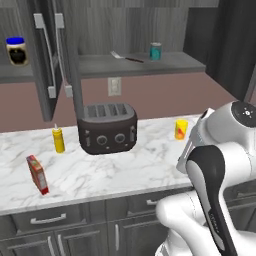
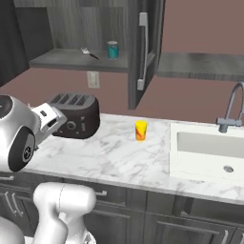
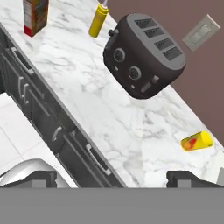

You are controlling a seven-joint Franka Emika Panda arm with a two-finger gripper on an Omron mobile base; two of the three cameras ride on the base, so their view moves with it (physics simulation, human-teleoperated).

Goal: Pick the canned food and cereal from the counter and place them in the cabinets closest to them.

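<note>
**Kitchen counter: can shelved, cereal still out**

Simulated kitchen, white marble counter (image 1: 115,165) over dark grey drawers, mauve back wall, dark wood-grain wall cabinets (image 1: 47,55) above with doors swung open. Teal can (image 1: 155,51) upright on the open cabinet shelf, right of a small fork (image 1: 126,57) lying flat on the same shelf; same can (image 2: 112,49) on the shelf in the right base view, above the wall outlet (image 2: 93,79). Red cereal box (image 1: 37,174) standing on the counter near its front edge, far left, well apart from the arm; top left corner in the hand view (image 3: 35,15). Yellow squeeze bottle (image 1: 59,140) upright just left of the dark toaster (image 1: 107,128), behind the cereal. Yellow cup (image 1: 181,129) on the counter right of the toaster, near the back wall. Dark jar with blue lid (image 1: 17,50) on the left cabinet shelf. Sink (image 2: 209,147) and grey faucet (image 2: 231,109) at the right end of the counter. Gripper (image 3: 111,178) with fingers spread wide apart, nothing between them, hanging off the counter's front edge over the drawers, tips pointing toward toaster and cup.
</note>
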